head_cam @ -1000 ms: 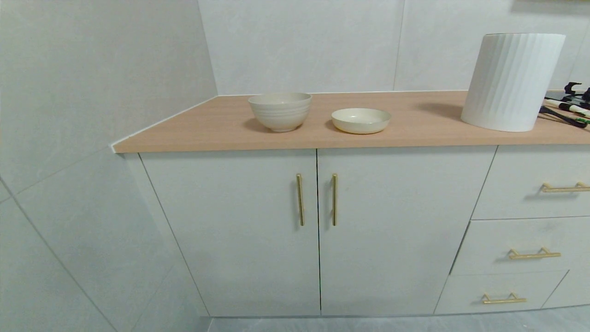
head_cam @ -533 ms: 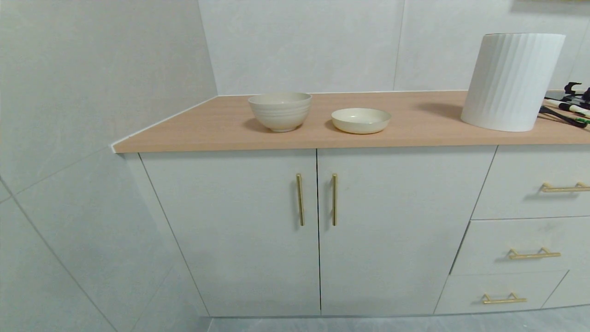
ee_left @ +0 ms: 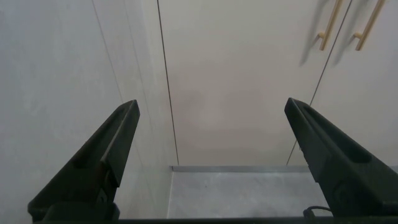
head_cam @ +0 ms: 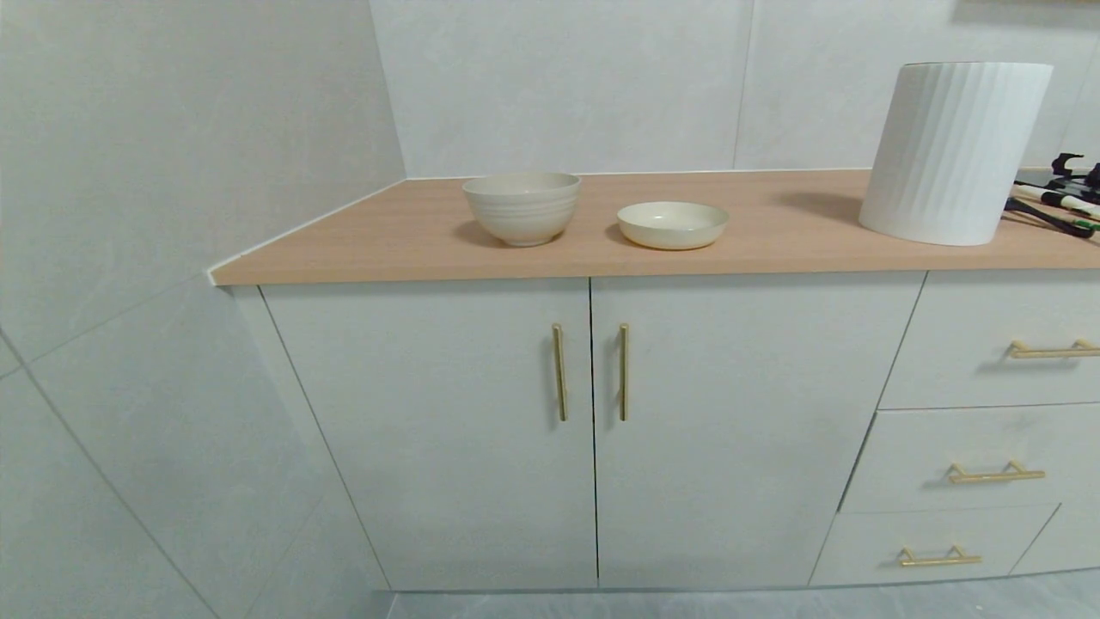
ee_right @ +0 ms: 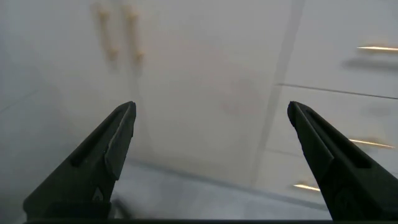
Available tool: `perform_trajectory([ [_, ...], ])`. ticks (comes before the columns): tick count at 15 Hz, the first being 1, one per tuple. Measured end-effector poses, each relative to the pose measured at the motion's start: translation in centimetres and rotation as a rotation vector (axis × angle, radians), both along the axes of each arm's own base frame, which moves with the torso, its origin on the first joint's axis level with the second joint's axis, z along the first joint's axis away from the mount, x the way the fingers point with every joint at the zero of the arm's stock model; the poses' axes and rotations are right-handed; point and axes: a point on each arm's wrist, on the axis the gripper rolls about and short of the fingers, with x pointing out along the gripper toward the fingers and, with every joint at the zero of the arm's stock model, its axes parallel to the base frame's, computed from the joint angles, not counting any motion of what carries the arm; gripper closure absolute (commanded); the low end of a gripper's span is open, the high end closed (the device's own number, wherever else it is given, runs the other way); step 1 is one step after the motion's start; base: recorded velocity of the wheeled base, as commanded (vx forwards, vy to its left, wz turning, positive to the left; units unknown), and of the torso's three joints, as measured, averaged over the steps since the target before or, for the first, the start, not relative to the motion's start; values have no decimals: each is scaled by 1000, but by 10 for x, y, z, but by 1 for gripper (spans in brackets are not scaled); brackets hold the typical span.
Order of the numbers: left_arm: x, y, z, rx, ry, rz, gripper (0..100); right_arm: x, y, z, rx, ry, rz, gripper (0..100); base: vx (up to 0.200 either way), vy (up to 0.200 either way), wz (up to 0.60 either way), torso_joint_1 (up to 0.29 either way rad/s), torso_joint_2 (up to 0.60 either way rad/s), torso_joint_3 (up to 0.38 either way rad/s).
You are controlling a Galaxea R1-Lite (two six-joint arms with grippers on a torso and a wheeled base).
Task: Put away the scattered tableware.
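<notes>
A deep cream ribbed bowl (head_cam: 522, 207) stands on the wooden countertop (head_cam: 412, 236), left of a shallow cream dish (head_cam: 673, 224). Below them are two shut white cabinet doors with gold handles (head_cam: 559, 371) side by side. My left gripper (ee_left: 211, 115) hangs low before the cabinet front near the floor, open, nothing between its fingers; the door handles (ee_left: 329, 25) lie farther off. My right gripper (ee_right: 211, 115) is also low and open, empty, facing the cabinet doors and the drawers (ee_right: 348, 106).
A tall white ribbed canister (head_cam: 952, 153) stands at the counter's right, with dark utensils (head_cam: 1055, 205) beyond it. Three drawers with gold handles (head_cam: 995, 473) sit right of the doors. A tiled wall (head_cam: 172, 172) closes the left side.
</notes>
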Motion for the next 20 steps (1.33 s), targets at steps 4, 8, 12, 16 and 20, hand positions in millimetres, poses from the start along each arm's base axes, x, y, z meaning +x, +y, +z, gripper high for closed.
perform_trajectory([
  [4, 0, 0, 0, 1, 0, 0, 0, 41, 4, 45, 9, 176, 182, 0, 0, 0, 0, 0, 0, 0],
  [8, 0, 0, 0, 2, 0, 0, 0, 116, 30, 85, 4, 255, 405, 0, 0, 0, 0, 0, 0, 0],
  [12, 0, 0, 0, 1, 0, 0, 0, 199, 82, 84, 3, 337, 545, 0, 0, 0, 0, 0, 0, 0],
  [16, 0, 0, 0, 1, 0, 0, 0, 269, 140, 74, 81, 433, 613, 0, 0, 0, 0, 0, 0, 0],
  [20, 0, 0, 0, 1, 0, 0, 0, 316, 174, 56, 167, 522, 611, 0, 0, 0, 0, 0, 0, 0],
])
